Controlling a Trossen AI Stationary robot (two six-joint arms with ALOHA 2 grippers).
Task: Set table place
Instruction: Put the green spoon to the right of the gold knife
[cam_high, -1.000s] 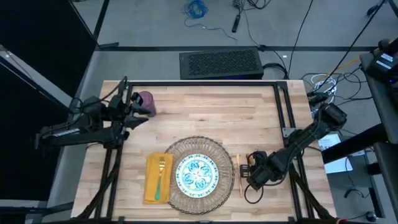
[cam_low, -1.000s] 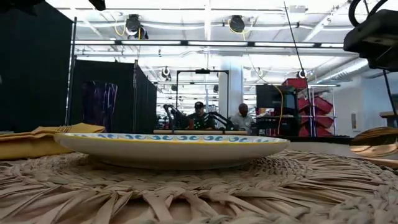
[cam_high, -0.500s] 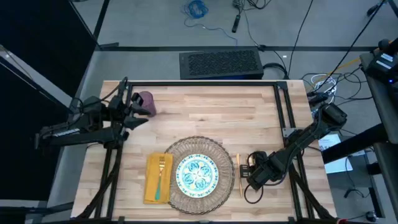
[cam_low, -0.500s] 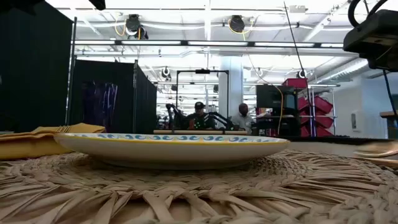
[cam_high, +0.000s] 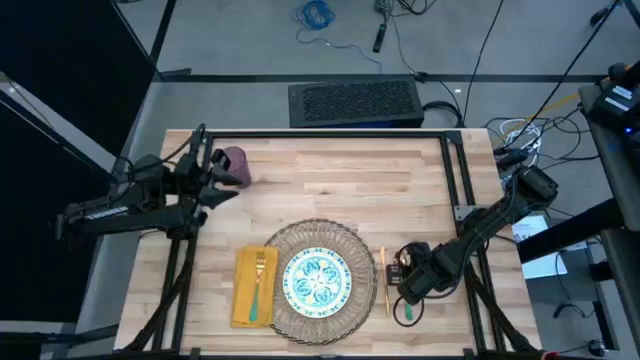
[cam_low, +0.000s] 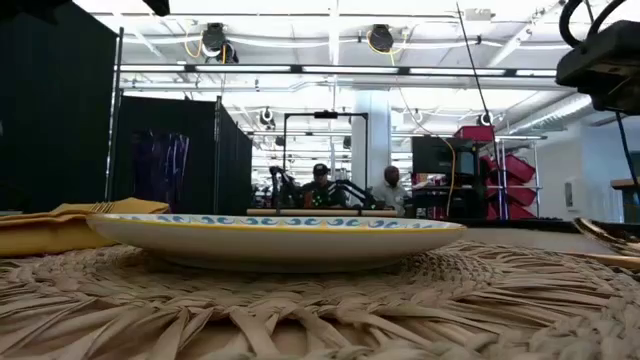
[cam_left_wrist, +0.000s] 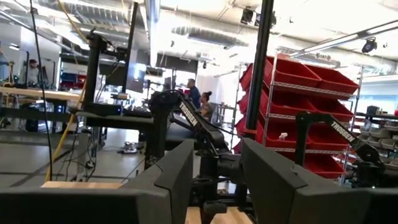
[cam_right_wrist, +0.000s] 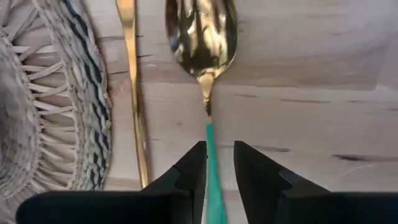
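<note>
Gold spoon (cam_right_wrist: 200, 32) bowl with teal handle between the right gripper (cam_right_wrist: 217, 171) black fingers, plain gold utensil (cam_right_wrist: 134, 87) beside it, tan wicker mat (cam_high: 318, 275) with dark woven bands, white plate (cam_high: 317, 279) with teal pattern and yellow rim, yellow napkin (cam_high: 247, 290), purple cup (cam_high: 235, 161), light wooden table (cam_high: 350, 185)

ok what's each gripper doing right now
left gripper: open, holding nothing, near the purple cup.
right gripper: fingers either side of the spoon handle; grip cannot be told.

The table (cam_high: 330, 180) is seen from overhead; the mat (cam_low: 320, 300) and plate (cam_low: 275, 230), shared, are viewed level, close.
</note>
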